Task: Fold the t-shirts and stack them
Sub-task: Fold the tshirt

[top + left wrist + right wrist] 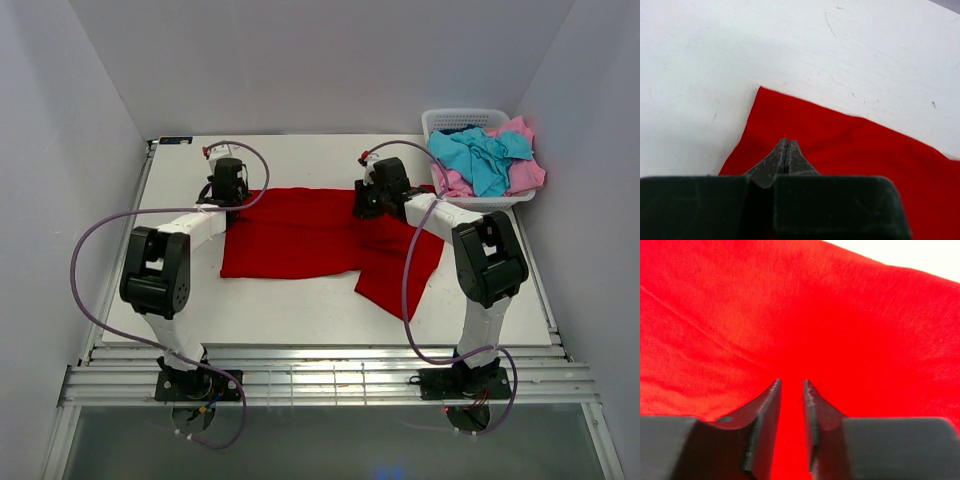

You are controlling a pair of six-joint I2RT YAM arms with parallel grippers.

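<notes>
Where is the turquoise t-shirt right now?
In the top view, the turquoise t-shirt lies in the white basket at the far right corner of the table, draped over the pink t-shirt.

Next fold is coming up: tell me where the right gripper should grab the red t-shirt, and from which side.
Pinch the far edge of the red t-shirt, right of its middle, coming straight down from above. It lies flat on the table, so probably only that thin edge can be pinched, and the right gripper hovers close by with jaws parted.
</notes>
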